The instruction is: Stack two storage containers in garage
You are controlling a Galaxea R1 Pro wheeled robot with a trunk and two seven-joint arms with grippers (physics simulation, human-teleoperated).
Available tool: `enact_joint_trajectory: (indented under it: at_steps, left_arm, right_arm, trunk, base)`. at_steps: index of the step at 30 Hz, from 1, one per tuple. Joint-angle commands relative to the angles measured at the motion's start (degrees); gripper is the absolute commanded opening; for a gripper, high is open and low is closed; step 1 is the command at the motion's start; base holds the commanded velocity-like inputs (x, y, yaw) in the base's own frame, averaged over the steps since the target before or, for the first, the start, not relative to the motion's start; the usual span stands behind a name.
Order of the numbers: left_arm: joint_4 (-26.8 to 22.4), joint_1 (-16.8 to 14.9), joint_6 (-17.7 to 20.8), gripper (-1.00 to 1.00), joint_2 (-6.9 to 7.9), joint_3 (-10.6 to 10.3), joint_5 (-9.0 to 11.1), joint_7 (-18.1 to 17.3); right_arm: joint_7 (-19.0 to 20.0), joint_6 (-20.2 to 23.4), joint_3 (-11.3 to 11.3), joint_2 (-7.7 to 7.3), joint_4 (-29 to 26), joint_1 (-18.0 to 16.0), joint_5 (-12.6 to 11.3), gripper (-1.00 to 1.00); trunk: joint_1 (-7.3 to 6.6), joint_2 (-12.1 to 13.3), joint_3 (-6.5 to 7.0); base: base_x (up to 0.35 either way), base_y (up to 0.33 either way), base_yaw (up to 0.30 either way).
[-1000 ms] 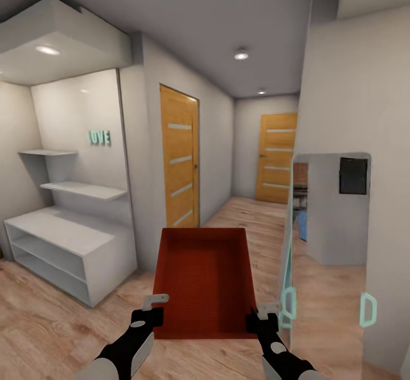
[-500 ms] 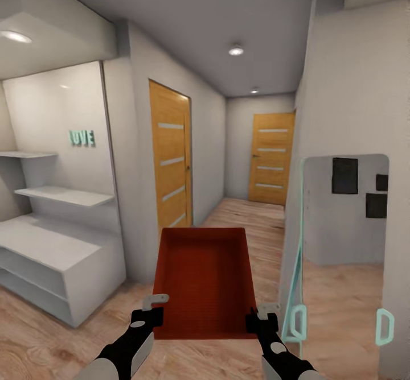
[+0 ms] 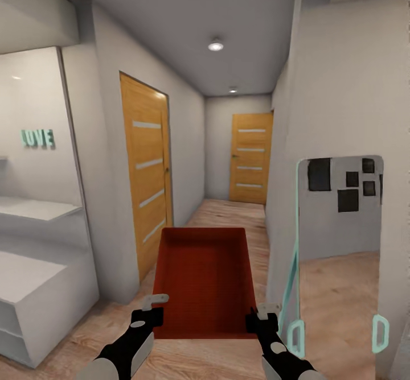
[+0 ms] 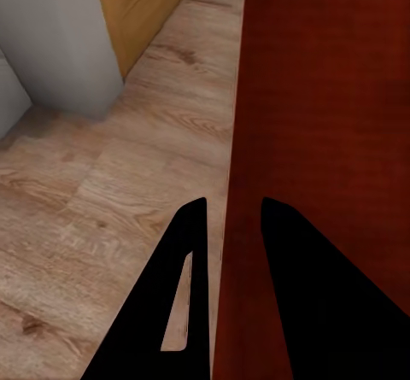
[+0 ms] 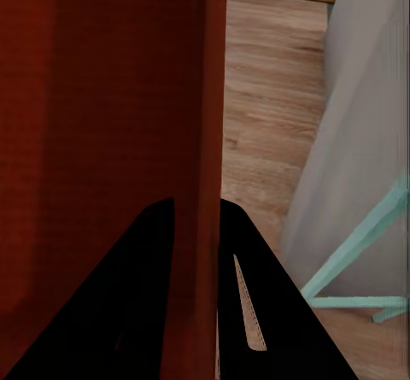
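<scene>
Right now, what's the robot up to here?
It is carrying one red-orange storage container with both arms, held out in front over a light wood-plank floor. The left pincer grips the bin's left wall and the right pincer its right wall, one finger inside and one outside in each wrist view. Ahead is a hallway with two wooden doors, and a mirror leans on the right wall. The bin looks empty.

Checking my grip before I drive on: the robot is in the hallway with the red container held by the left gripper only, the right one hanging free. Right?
Not quite. Both grippers hold the red container: the left gripper clamps its left wall and the right gripper its right wall, as the head view shows. In each wrist view the jaws straddle a container wall. The hallway part is correct.
</scene>
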Motion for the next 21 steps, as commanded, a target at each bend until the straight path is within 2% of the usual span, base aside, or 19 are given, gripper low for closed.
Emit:
enact_joint_trajectory:
  at_steps: [1,21]
  left_arm:
    - [0.0,0.0,0.1,-1.0,0.42,0.0,0.8,0.7]
    - [0.0,0.0,0.1,-1.0,0.42,0.0,0.8,0.7]
  right_arm:
    - [-0.6,-0.2,-1.8,-0.23,-0.1,-0.1,0.2,-1.0]
    - [-0.6,-0.2,-1.8,-0.16,-0.1,-0.1,0.1,-1.0]
  trunk:
    - [0.04,0.0,0.0]
    - [0.04,0.0,0.0]
  base:
    - [0.322,0.114,-0.19]
    - [0.322,0.114,-0.013]
